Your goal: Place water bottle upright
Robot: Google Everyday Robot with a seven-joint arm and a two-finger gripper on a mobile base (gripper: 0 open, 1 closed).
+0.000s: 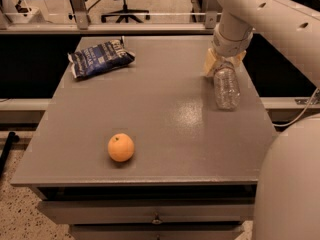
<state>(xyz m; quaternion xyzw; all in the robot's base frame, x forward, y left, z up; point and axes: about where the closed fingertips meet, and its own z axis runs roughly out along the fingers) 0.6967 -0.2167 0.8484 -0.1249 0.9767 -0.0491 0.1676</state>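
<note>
Camera view — gripper (225,63) at bottle (226,88), right edge

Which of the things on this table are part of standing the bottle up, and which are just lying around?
Part of the job: water bottle, lying on its side at the right of the table; gripper, closing on the bottle's far end.

Just lying about: orange, near the front edge; blue snack bag, back left.
</note>
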